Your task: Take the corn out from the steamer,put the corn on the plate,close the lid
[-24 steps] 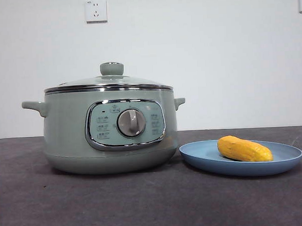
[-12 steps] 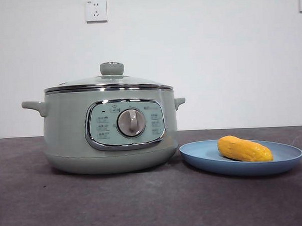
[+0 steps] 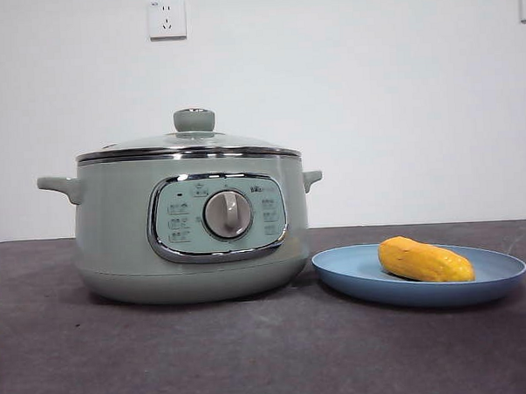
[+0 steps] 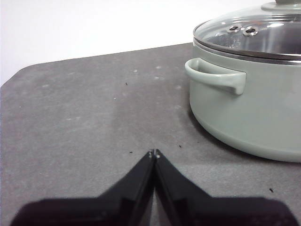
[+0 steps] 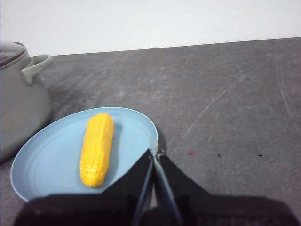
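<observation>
The pale-green steamer (image 3: pixel 190 226) stands left of centre on the dark table, with the glass lid (image 3: pixel 187 144) resting flat on its rim. To its right lies the yellow corn (image 3: pixel 425 260) on the light-blue plate (image 3: pixel 345 268). In the right wrist view the corn (image 5: pixel 97 148) lies lengthwise on the plate (image 5: pixel 42 165), and my right gripper (image 5: pixel 154 151) is shut and empty above the plate's near edge. My left gripper (image 4: pixel 154 153) is shut and empty over bare table beside the steamer (image 4: pixel 249 108), whose lid (image 4: pixel 254 35) is seated. Neither arm shows in the front view.
A white wall with a socket (image 3: pixel 167 19) stands behind the table. Dark grey tabletop (image 3: pixel 270 354) stretches in front of the pot and plate, and to the far side of the plate in the right wrist view.
</observation>
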`<control>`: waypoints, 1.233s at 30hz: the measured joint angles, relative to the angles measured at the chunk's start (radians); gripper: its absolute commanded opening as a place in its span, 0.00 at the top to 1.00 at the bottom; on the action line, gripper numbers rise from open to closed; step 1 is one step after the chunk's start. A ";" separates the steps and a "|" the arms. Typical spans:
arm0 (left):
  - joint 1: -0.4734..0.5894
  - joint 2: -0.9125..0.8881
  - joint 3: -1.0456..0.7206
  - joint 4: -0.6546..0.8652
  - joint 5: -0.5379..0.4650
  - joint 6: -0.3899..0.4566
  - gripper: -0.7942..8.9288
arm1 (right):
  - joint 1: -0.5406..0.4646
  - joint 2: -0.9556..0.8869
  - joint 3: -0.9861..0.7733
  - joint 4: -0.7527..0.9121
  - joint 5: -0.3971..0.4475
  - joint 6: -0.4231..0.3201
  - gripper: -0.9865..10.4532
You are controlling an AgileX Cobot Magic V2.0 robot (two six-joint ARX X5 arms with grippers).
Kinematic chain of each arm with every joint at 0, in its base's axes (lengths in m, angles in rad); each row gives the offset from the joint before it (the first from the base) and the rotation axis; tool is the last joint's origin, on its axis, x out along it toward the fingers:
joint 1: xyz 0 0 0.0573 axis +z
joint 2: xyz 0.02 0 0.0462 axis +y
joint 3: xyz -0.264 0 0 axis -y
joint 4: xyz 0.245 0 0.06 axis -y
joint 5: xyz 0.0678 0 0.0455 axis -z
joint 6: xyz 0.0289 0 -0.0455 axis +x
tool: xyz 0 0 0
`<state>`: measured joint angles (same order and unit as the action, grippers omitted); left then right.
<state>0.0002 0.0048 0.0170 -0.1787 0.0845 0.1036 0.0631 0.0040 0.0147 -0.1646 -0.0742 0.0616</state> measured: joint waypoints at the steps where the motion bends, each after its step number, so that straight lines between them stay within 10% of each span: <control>1: 0.000 0.000 0.000 0.000 0.000 0.000 0.92 | 0.000 0.000 0.000 0.000 0.000 -0.002 0.91; 37: 0.000 0.000 0.000 0.000 0.000 0.000 0.92 | 0.000 0.000 0.000 0.000 0.000 0.014 0.91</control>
<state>0.0002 0.0048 0.0170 -0.1787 0.0845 0.1032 0.0631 0.0040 0.0147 -0.1646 -0.0742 0.0753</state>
